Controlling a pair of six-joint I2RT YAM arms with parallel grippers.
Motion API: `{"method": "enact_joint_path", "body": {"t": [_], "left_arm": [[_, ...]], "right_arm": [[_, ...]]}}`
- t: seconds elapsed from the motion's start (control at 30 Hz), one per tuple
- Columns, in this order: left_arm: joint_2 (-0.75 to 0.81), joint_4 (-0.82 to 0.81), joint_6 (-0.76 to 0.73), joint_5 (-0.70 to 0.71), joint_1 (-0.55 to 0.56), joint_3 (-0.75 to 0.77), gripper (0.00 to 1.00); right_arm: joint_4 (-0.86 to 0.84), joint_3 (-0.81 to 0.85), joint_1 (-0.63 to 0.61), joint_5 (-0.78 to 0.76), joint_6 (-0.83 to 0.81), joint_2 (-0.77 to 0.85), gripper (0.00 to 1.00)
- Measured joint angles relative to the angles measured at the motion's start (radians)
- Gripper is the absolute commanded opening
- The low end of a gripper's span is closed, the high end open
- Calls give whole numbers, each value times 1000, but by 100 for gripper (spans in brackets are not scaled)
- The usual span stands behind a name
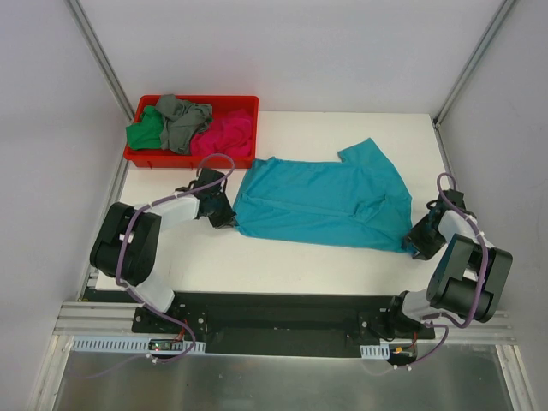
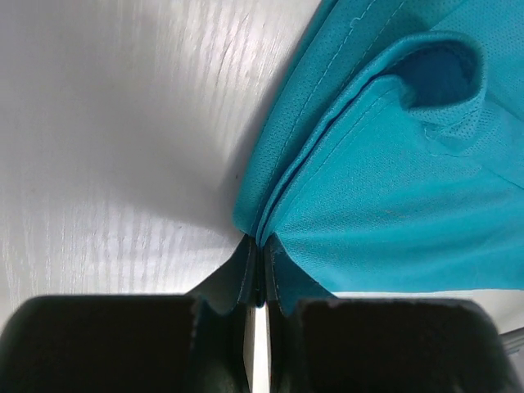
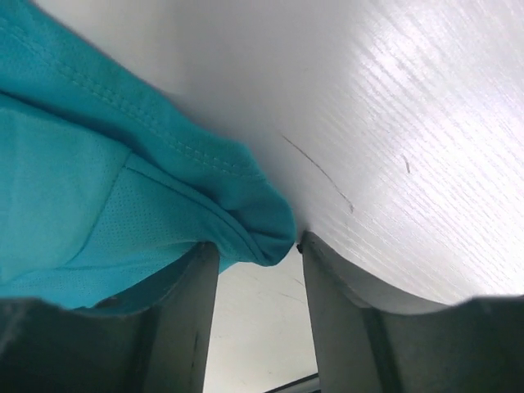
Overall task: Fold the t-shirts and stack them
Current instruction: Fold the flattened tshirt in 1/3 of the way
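White tabletop [image 1: 282, 261]: low left gripper [image 1: 229, 220] pinches teal t-shirt [image 1: 325, 201] corner.

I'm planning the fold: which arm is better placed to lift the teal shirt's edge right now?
Left, probably. The left gripper is shut on an edge of the teal t-shirt, while the right gripper is open, the shirt's corner lying unclamped at its jaws.

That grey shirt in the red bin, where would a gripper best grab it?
Probably its raised crumpled middle, from straight above: the grey shirt lies heaped over the green shirt and pink shirt, and the red bin walls block sideways approaches.
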State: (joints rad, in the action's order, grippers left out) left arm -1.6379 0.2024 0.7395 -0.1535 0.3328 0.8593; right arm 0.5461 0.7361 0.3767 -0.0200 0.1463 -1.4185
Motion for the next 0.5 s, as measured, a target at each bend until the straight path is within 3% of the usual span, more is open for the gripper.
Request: {"method": "enact_joint_path", "body": {"t": [0.2,0.43,0.5], "left_arm": [[159,-21,32,-29,23,-172,0],[513,-11,177,-80,121,-478,0],[660,7,232,-92,142,-572,10]], "right_arm": [[8,-28,3,2,11,53,71],[71,-67,3,57,-19,295,86],[82,-67,3,99,-31,373,92]]}}
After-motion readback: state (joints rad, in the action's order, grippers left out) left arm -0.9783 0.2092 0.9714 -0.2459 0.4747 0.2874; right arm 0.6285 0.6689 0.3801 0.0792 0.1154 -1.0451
